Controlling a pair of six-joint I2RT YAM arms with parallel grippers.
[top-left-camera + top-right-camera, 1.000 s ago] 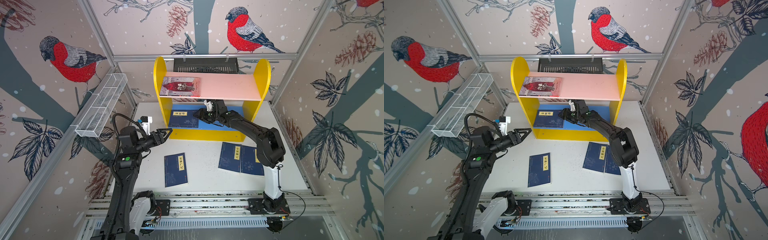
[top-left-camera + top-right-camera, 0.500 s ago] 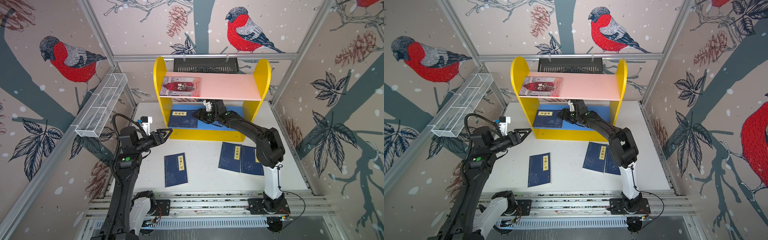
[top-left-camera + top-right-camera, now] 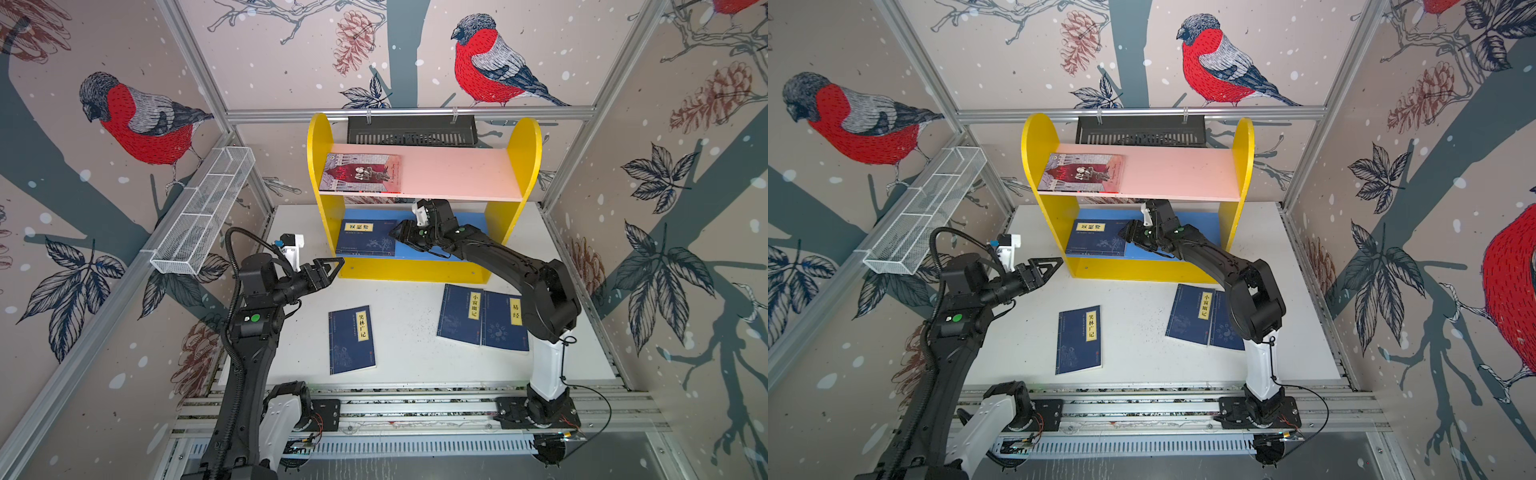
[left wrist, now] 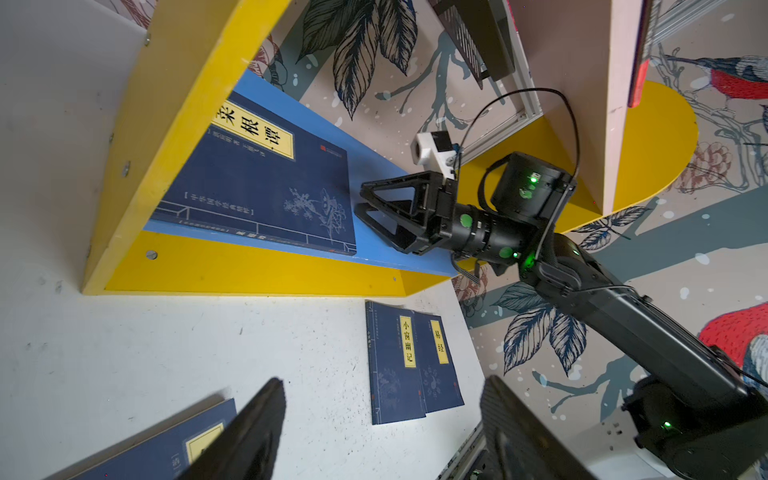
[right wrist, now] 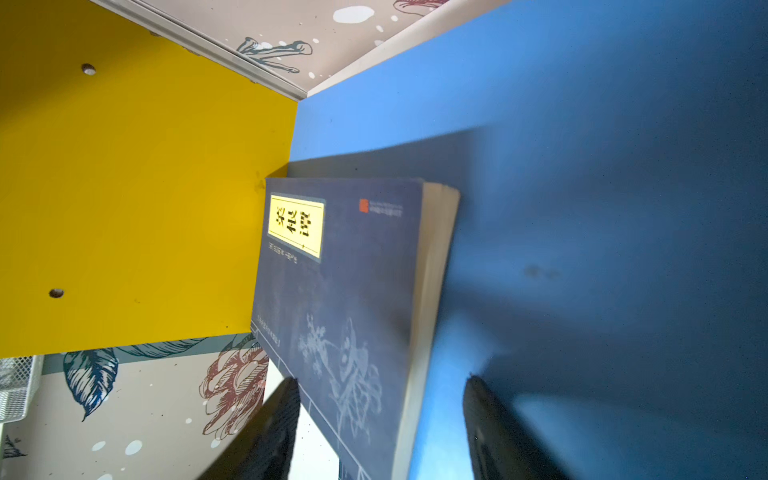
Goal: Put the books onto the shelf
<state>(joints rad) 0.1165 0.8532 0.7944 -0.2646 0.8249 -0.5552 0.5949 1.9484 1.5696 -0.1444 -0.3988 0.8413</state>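
Observation:
The shelf stands at the back of the table. A grey-and-red book lies on its pink upper board. One navy book lies flat on the blue lower board, at the left end. My right gripper reaches under the pink board, open, its tips just beside that book's right edge. Another navy book lies on the table in front. Two overlapping navy books lie by the right arm. My left gripper hovers open and empty left of the shelf's foot.
A white wire mesh basket hangs on the left wall. A black slotted tray hangs behind the shelf. The shelf's yellow left side stands close beside the shelved navy book. The right arm's elbow overhangs the two overlapping books.
The right gripper's jaws have widened a little beside the shelved navy book. The left arm has not visibly moved.

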